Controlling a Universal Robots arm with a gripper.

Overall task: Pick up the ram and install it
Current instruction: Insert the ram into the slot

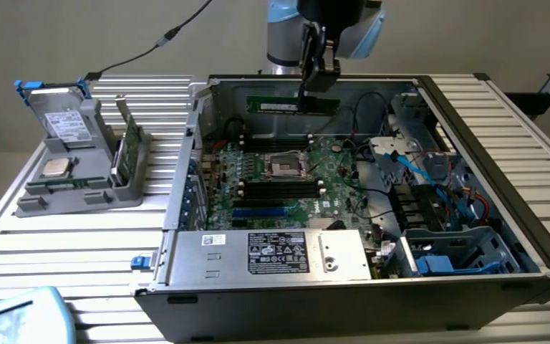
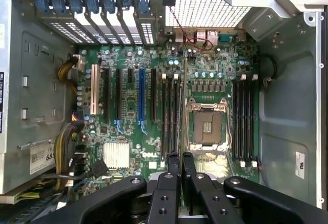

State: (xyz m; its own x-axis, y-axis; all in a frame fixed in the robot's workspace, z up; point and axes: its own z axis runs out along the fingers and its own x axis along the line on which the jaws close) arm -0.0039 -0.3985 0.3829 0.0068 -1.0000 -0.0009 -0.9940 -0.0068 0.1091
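Arm: the gripper point(image 1: 315, 87) hung from the top of the exterior view, above the open computer case point(image 1: 504, 201).
Fingers: closed on the ram point(image 1: 289, 105), pinching its upper edge; in the wrist view the gripper point(image 2: 180, 165) showed both fingers point(image 2: 173, 165) pressed close together around the stick.
Ram: held in the air, level and lengthwise, clear of the motherboard point(image 1: 299, 208) and not seated in any slot.
Ram from the wrist: seen edge-on as a thin line point(image 2: 181, 116), running along the bank of black memory slots point(image 2: 169, 116) beside the CPU socket point(image 2: 206, 126).
Slots: the black slots point(image 1: 277, 190) on either side of the socket lay bare.
Case: it lay on its side on the slatted tabletop point(image 1: 65, 244), with the silver power supply point(image 1: 266, 252) along its near edge.
Holder: a grey holder point(image 1: 74, 190) sat on the tabletop at the exterior view's left, well apart from the gripper, with a green card point(image 1: 127, 154) standing upright in it.
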